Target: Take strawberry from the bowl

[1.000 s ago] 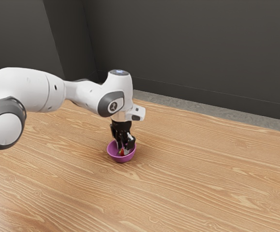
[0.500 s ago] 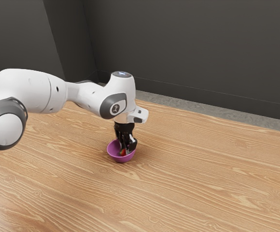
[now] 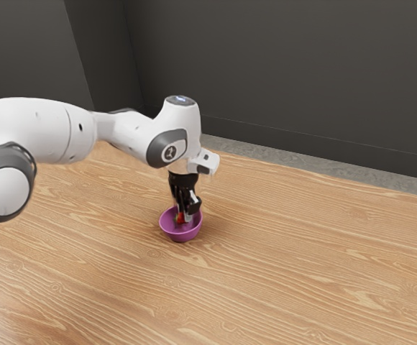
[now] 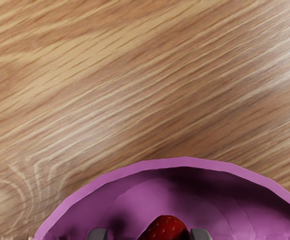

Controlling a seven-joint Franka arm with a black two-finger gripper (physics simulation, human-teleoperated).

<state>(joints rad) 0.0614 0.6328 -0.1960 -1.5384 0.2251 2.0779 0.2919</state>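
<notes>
the strawberry (image 4: 166,229) has risen with the claw (image 3: 185,215), pinched between parted fingers.

wood-grained table (image 3: 302,266), dark wall (image 3: 287,72) (nearly black), grey floor (image 3: 302,161)

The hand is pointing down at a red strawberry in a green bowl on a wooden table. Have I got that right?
Not quite: the bowl is purple, not green, as the exterior view clearly shows. The rest is right: the hand points down at a red strawberry in it, and the bowl stands on a wooden table.
</notes>
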